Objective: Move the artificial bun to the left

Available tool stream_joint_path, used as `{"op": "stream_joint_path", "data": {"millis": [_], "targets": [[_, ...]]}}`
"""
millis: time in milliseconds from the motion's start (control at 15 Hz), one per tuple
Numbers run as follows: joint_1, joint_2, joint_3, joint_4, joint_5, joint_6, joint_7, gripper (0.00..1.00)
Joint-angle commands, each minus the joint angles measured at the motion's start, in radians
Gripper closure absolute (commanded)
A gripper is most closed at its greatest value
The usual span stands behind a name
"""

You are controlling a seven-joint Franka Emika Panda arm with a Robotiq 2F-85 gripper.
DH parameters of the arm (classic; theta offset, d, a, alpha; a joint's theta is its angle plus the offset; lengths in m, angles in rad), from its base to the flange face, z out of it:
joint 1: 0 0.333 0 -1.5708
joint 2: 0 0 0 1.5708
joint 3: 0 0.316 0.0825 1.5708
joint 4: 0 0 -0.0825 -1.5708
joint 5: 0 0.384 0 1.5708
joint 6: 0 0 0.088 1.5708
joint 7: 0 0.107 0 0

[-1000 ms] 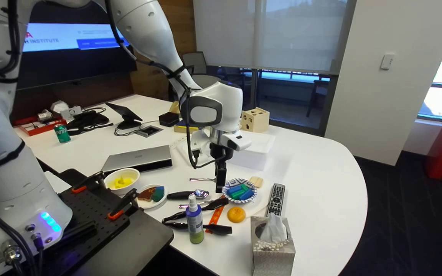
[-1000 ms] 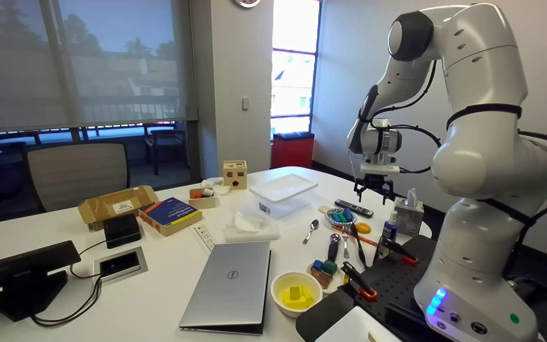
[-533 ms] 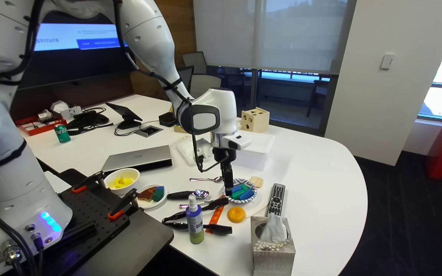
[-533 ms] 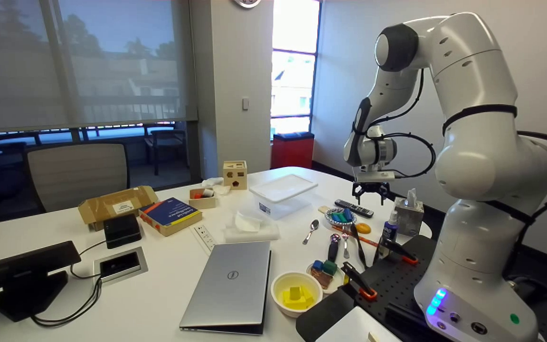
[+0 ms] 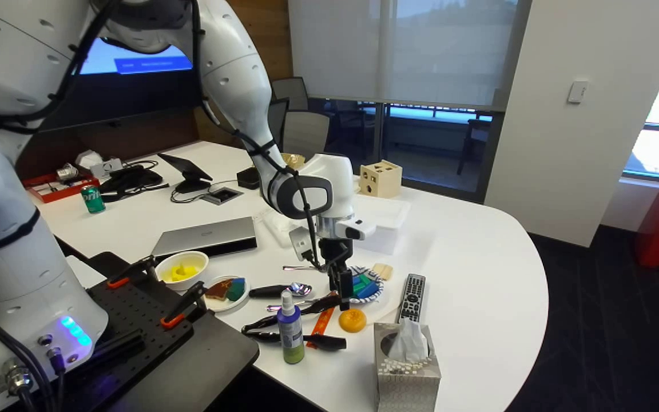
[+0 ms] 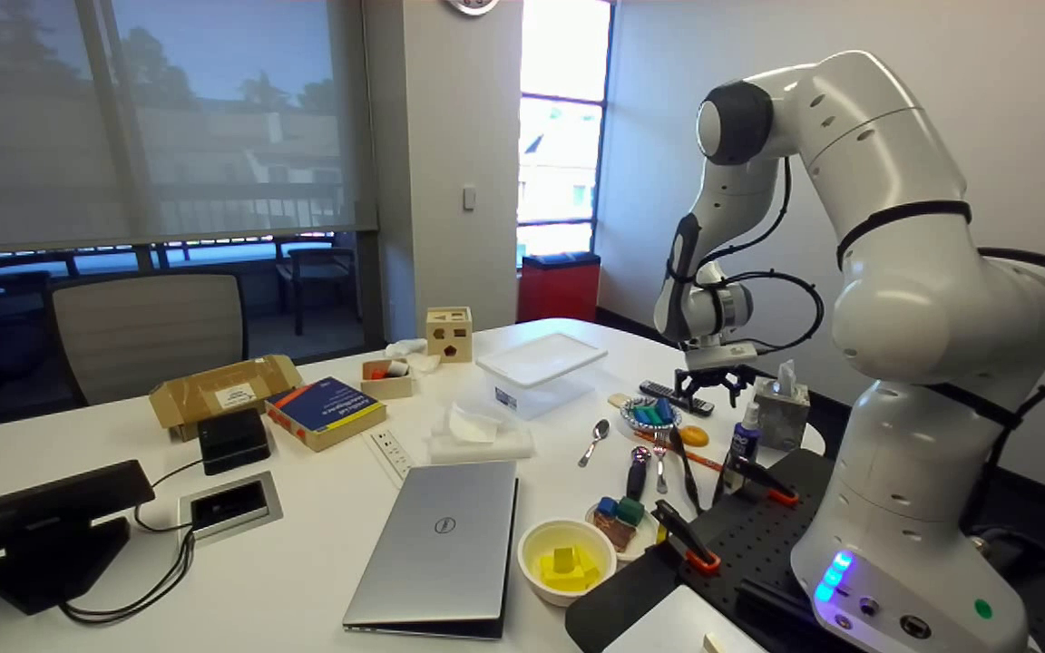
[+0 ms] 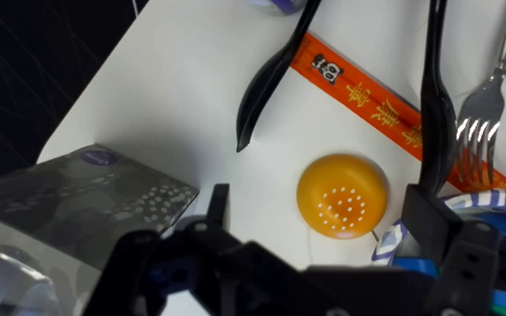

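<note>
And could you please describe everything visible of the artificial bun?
The artificial bun is a smooth, glossy, round orange dome, plastic-looking, with white dots on top. It lies dome up on the white table, apart from the orange strip and close to the patterned dish. The open gripper hangs near it, without visible contact; the bun's underside is hidden.

1 bun (image 7: 342,196), 1 tissue bx (image 5: 407,380), 1 rmt (image 5: 412,297), 1 fork (image 7: 485,103), 2 clamps (image 6: 686,537)
</note>
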Motion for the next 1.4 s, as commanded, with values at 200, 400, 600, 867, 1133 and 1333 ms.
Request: {"op": "stream_joint_path", "data": {"millis": [200, 400, 600, 867, 1133, 1333], "targets": [[-0.082, 0.103, 0.029, 0.121, -0.13, 0.045, -0.242, 0.0], [-0.142, 0.131, 0.078, 0.17, -0.172, 0.045, -0.381, 0.0], [-0.23, 0.151, 0.163, 0.212, -0.175, 0.017, -0.529, 0.0], [-0.329, 0.183, 0.252, 0.261, -0.166, -0.028, -0.684, 0.0], [-0.4, 0.222, 0.311, 0.313, -0.164, -0.078, -0.786, 0.0], [-0.424, 0.24, 0.338, 0.341, -0.156, -0.109, -0.84, 0.0]]}}
